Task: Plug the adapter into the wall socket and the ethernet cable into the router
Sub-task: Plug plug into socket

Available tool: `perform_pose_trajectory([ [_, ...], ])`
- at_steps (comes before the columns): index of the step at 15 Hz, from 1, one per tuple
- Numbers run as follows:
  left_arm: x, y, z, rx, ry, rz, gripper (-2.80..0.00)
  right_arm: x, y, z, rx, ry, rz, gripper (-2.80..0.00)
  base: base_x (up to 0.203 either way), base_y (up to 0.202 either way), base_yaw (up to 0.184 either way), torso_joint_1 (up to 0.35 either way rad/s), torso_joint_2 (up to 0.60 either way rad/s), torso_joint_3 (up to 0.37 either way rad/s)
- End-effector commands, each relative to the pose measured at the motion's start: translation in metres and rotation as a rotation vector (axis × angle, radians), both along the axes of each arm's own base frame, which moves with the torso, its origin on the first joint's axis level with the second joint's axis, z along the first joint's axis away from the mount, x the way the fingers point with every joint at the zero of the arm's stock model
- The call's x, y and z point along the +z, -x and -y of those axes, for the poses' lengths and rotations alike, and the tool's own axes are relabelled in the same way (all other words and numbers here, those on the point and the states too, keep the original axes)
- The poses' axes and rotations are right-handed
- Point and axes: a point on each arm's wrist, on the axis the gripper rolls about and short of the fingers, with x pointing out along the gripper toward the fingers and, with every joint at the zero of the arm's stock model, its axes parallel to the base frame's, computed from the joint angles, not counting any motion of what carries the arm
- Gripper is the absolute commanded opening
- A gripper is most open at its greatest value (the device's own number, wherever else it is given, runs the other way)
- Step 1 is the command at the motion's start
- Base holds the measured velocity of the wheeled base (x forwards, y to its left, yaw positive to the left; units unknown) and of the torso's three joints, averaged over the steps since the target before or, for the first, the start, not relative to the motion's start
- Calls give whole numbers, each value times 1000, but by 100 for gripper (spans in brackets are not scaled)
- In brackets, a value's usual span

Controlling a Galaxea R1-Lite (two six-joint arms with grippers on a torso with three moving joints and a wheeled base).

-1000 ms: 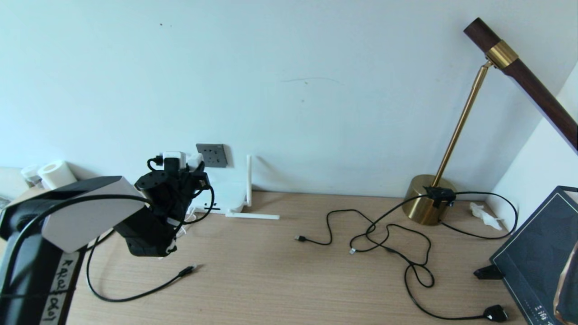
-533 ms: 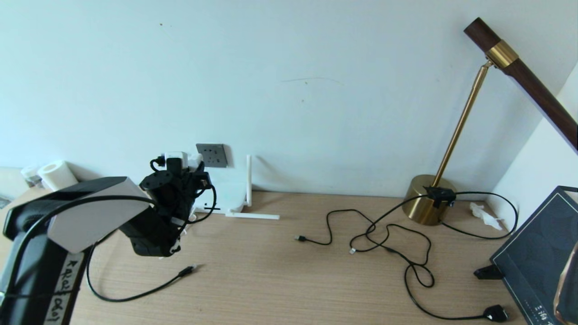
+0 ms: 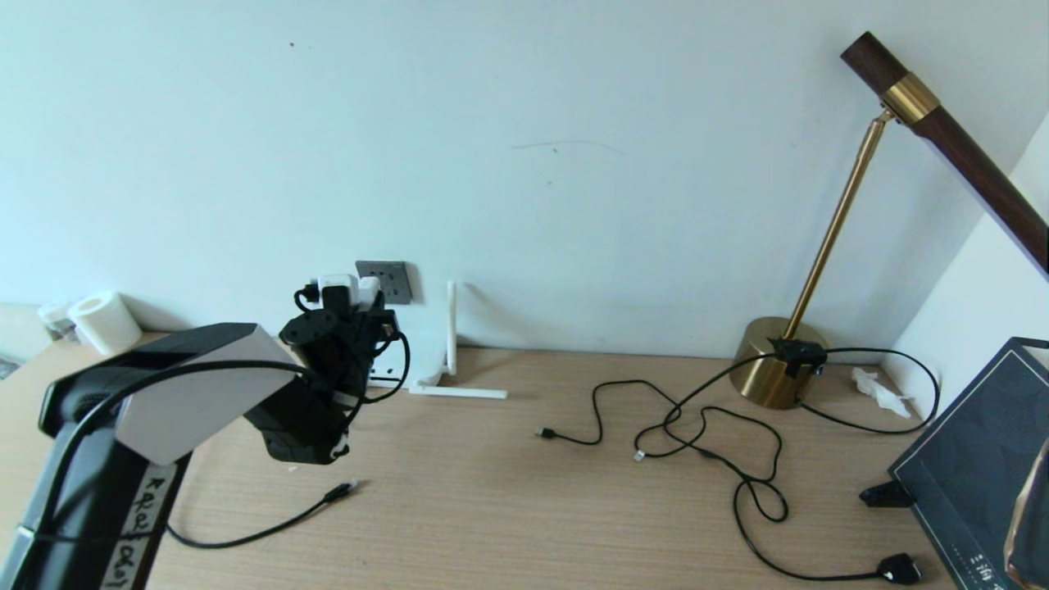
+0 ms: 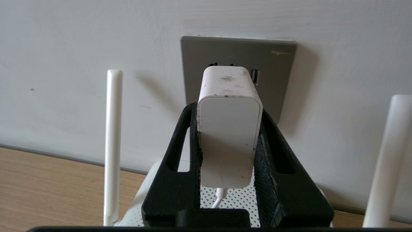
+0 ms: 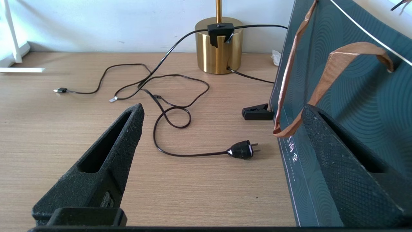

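Left gripper: seen closed on the adapter, whose sides are pressed by both black fingers; in the head view it is held at about 9 o'clock from the table's middle, up against the wall.
Adapter: shown upright between the fingers, its far end just before the wall socket; whether the prongs have entered cannot be told. A thin white cord is seen hanging from its near end.
Wall socket: a dark grey plate fixed to the wall, at 12 o'clock from the gripper in the wrist view.
Router: laid on the table directly under the socket, largely hidden by the arm; one antenna stands upright, another lies flat.
Ethernet cable: left on the table at about 6 o'clock from the gripper, its plug lying free, apart from the router.
Lamp: brass base at 3 o'clock, with thin black leads looped before it.
Right gripper: seen spread wide and empty, low over the table beside a dark bag.
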Motion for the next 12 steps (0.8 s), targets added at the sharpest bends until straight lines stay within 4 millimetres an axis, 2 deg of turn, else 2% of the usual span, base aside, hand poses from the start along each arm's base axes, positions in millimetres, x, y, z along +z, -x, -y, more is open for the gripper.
perform_pose_trajectory([
  [1,1,0,-1,5,1,8,-280,-3,-1,0,1,0,-10,0,0,0,0,0,0,0],
  [12,-1,-10,-16,29,-17,31,-280,-3,-1,0,0,0,-10,0,0,0,0,0,0,0],
])
